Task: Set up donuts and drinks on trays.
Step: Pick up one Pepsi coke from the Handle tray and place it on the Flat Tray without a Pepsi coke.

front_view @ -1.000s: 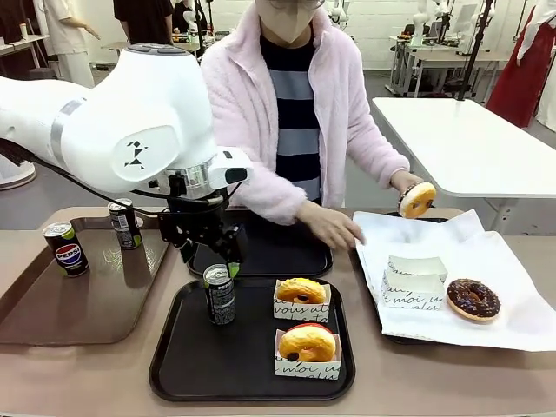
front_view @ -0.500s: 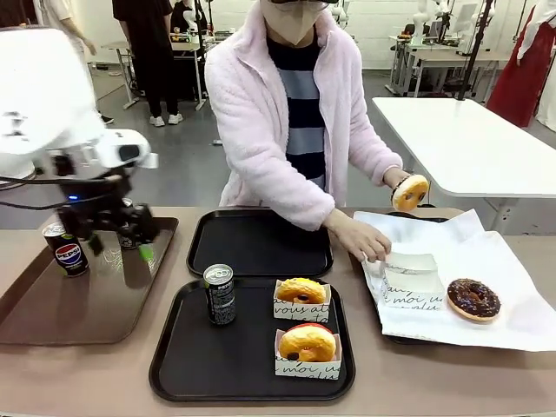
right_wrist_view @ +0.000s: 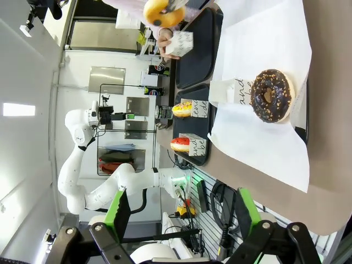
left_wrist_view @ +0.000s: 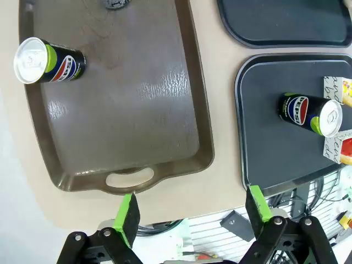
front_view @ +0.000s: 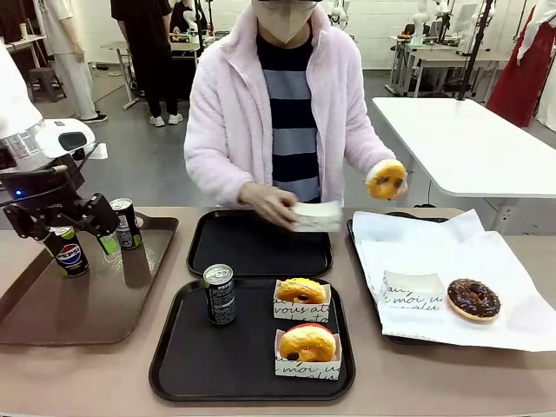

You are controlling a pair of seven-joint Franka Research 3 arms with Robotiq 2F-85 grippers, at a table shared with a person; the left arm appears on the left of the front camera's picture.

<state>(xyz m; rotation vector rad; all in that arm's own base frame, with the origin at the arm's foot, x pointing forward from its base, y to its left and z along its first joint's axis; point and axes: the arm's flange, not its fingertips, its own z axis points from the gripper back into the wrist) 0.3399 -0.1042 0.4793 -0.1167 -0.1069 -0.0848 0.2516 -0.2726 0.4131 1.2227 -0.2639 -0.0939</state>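
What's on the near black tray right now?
The near black tray holds one upright can at its left, with a rear donut and a front donut at its right. Their paper sleeves hide the donuts' undersides.

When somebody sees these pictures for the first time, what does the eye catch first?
The person in a fluffy pink jacket at the far side, holding up a golden-brown glazed ring donut and a white paper sleeve. Next, the near matte black rectangular tray, carrying a slim dark Pepsi can and two sleeved donuts. At the left, the open left gripper hangs near a brown plastic tray.
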